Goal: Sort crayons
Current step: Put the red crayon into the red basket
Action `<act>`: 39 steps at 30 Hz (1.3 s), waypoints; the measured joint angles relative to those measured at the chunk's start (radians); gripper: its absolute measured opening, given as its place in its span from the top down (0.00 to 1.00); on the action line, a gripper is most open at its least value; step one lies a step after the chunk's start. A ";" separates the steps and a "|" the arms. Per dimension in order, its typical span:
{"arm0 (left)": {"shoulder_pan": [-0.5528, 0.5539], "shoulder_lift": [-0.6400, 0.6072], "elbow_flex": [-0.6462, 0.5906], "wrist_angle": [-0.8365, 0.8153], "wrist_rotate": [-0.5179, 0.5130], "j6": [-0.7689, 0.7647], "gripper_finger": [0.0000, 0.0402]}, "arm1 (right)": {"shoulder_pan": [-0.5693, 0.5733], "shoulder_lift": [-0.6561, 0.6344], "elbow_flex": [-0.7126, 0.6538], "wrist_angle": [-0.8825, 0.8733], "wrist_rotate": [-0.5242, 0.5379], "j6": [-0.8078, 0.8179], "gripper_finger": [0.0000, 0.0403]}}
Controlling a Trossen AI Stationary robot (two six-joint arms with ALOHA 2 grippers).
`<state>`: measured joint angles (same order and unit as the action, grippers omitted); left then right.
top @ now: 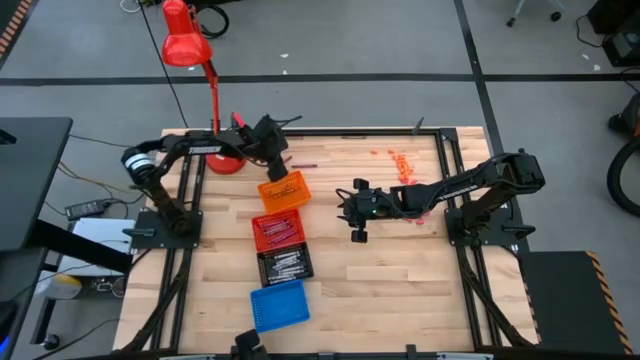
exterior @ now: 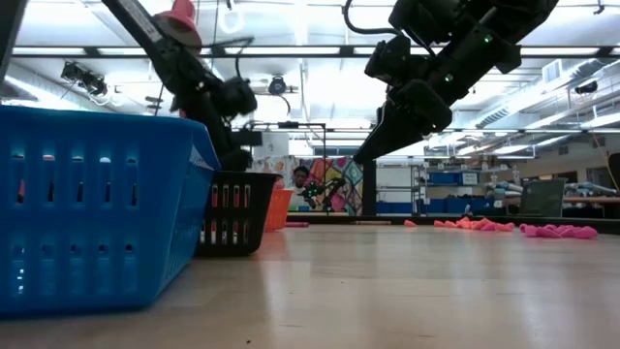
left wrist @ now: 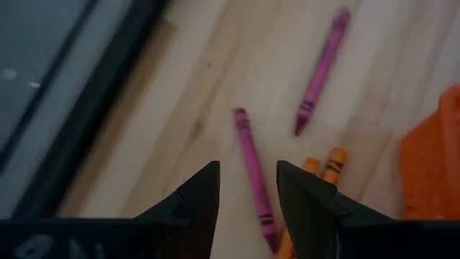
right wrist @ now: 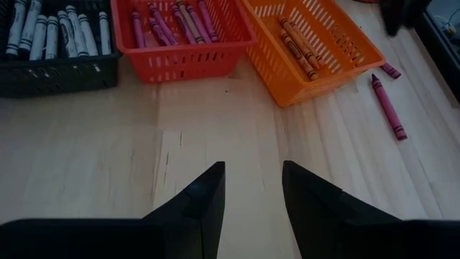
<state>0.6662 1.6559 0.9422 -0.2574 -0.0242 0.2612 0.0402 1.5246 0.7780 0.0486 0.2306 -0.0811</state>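
My left gripper point(top: 276, 157) point(left wrist: 248, 191) is open, low over the table just beyond the far end of the orange tray point(top: 283, 190). Its fingers stand on either side of a maroon crayon point(left wrist: 253, 169) that lies flat on the wood. A second maroon crayon point(left wrist: 320, 68) and two orange crayons point(left wrist: 325, 162) lie close by. My right gripper point(top: 357, 212) point(right wrist: 251, 191) is open and empty, raised above the table's middle point(exterior: 387, 136). The red tray point(right wrist: 183, 32) holds maroon crayons, the orange tray point(right wrist: 316, 39) orange ones, and the black tray point(right wrist: 57, 43) grey-white ones.
The trays stand in a row down the table's middle, with the blue tray point(top: 279, 304) nearest. A heap of limp orange and pink pieces, like balloons, lies at the far right, under and beyond my right arm. A red desk lamp point(top: 187, 45) stands on its base point(top: 226, 162) by my left gripper.
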 joint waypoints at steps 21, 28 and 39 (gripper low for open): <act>0.084 0.152 0.003 0.006 0.127 0.016 0.67 | 0.000 0.000 0.000 0.001 0.000 0.000 0.64; 0.084 0.147 0.003 -0.002 0.122 0.016 0.81 | 0.000 0.000 0.000 0.001 0.001 0.000 0.64; 0.082 0.145 0.003 -0.019 0.122 0.009 0.94 | 0.000 0.000 0.000 0.001 0.001 0.000 0.64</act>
<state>0.7479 1.8008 0.9451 -0.2763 0.0982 0.2703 0.0402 1.5246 0.7780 0.0498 0.2317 -0.0811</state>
